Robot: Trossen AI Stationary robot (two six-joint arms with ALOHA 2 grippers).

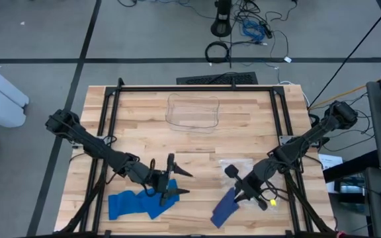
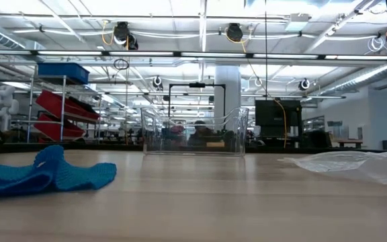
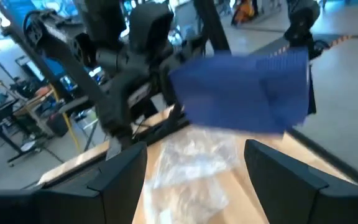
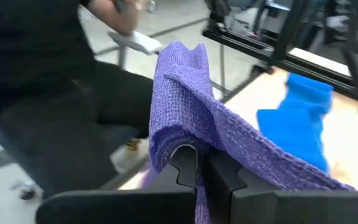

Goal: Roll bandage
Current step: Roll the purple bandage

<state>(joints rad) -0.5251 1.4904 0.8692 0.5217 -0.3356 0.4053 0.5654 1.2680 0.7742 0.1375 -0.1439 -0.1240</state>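
Judging progress first: nothing rolled yet as far as I can see. Purple bandage hangs as a loose strip from the right gripper, above the table near its front edge, no coil formed in it. Blue bandage lies crumpled and flat on the wood near the front left, also unrolled. So the whole roll is left to do; at best one end has been picked up

Right gripper: fingers pressed together, clamped on the purple bandage, which folds up and over the fingertips in the right wrist view and trails off to the side. Arm reaches in from the right, near the front edge

Left gripper: fingers spread wide apart, holding nothing. It sits just beside the blue bandage, possibly over its edge, pointing across toward the right arm; its wrist view shows the purple strip ahead, apart from the fingers

Other items: clear plastic bin toward the far middle, a crinkled clear plastic bag under the right arm. Seated person visible just off the table's edge in the right wrist view
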